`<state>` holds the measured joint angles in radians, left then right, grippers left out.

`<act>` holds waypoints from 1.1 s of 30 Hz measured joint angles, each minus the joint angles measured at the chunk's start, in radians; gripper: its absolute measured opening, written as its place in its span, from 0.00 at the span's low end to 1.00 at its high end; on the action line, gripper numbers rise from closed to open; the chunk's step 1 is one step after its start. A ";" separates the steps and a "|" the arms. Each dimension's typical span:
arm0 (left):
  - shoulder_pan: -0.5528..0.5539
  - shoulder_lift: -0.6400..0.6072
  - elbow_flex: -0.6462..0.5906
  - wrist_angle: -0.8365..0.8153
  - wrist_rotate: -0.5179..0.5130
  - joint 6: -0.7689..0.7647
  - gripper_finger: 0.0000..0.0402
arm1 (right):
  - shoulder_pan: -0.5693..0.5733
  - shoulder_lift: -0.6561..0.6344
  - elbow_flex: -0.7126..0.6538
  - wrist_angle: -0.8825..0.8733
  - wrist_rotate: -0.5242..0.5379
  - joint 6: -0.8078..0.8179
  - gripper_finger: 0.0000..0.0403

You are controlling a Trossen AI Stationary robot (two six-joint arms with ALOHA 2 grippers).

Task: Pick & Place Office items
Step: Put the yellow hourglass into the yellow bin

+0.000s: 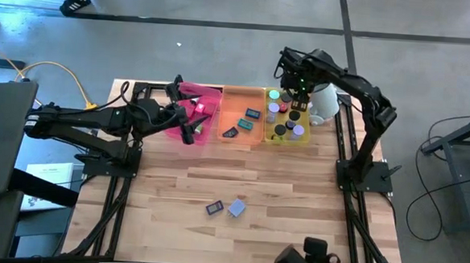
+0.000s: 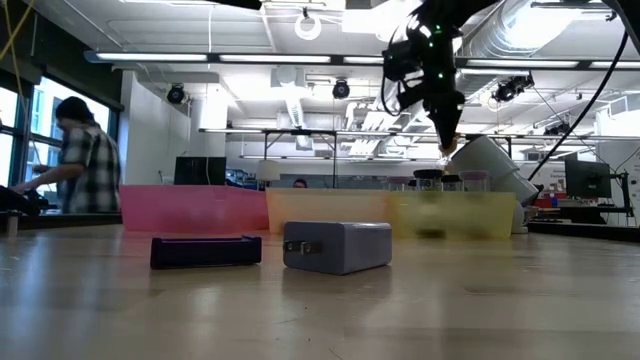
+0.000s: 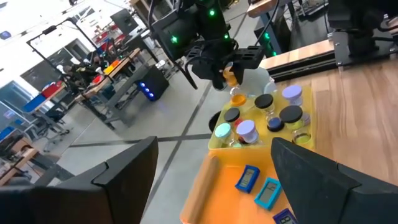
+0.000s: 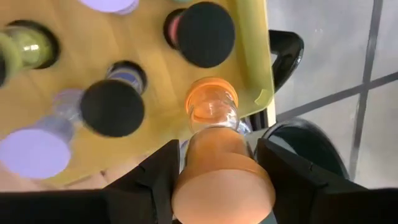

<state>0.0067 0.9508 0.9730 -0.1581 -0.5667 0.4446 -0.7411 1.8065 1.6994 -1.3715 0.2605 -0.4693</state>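
My right gripper [image 1: 295, 91] hangs over the yellow tray [image 1: 264, 138] at the table's far edge, shut on a small clear roll with orange ends [image 4: 211, 118]. It also shows in the low view [image 2: 445, 145] and in the left wrist view [image 3: 229, 73]. Several rolls with black, lavender and green tops [image 3: 267, 115] stand in that tray. My left gripper [image 1: 188, 126] is open and empty over the pink tray [image 1: 209, 94]. A dark blue flat rectangle [image 1: 213, 208] and a lavender block [image 1: 237, 207] lie flat on the table near its front. My right gripper pinches the orange roll between its two fingers [image 4: 152, 186], at its upper orange end [image 4: 217, 186]. The fingers come from above, pointing down. The roll hangs upright below them over the yellow tray's far corner, and in the low view it is above the tray's other rolls.
An orange tray [image 1: 229, 95] with blue flat pieces [image 3: 258, 185] stands between the pink and yellow trays. A white cup [image 1: 325, 104] lies just right of the yellow tray. A person [image 2: 80, 155] stands in the room beyond.
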 joint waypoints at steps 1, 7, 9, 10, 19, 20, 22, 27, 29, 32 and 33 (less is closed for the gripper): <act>0.000 0.000 0.000 0.000 0.000 -0.001 0.76 | -0.007 0.000 -0.003 0.010 -0.004 -0.009 0.46; 0.000 0.000 0.000 0.000 0.008 -0.004 0.76 | -0.021 0.000 -0.015 0.053 -0.010 -0.091 0.46; 0.000 0.000 0.000 0.000 0.019 -0.004 0.76 | -0.019 0.000 -0.015 0.069 -0.033 -0.112 0.46; 0.000 0.000 0.000 0.000 0.019 -0.004 0.76 | -0.019 0.000 -0.015 0.072 -0.044 -0.121 0.46; 0.000 0.000 0.000 0.000 0.020 -0.004 0.76 | -0.020 0.049 -0.015 0.074 -0.052 -0.140 0.46; 0.000 0.000 0.000 0.000 0.020 -0.004 0.76 | -0.020 0.058 -0.015 0.074 -0.053 -0.140 0.46; 0.000 0.000 0.000 -0.002 0.020 -0.004 0.76 | -0.020 0.077 -0.015 0.077 -0.046 -0.139 0.46; 0.000 0.000 0.000 -0.020 0.022 -0.004 0.76 | -0.019 0.121 -0.015 0.075 -0.035 -0.138 0.46; 0.000 0.000 0.000 -0.032 0.022 -0.013 0.76 | -0.020 0.134 -0.015 0.075 -0.051 -0.138 0.46; 0.000 0.000 0.000 -0.049 0.022 -0.030 0.76 | -0.027 0.156 -0.015 0.078 -0.076 -0.138 0.46; 0.000 0.000 0.000 -0.052 0.022 -0.031 0.76 | -0.030 0.163 -0.015 0.080 -0.079 -0.138 0.46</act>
<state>0.0067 0.9508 0.9730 -0.2106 -0.5446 0.4133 -0.7712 1.9693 1.6848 -1.2913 0.1816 -0.6071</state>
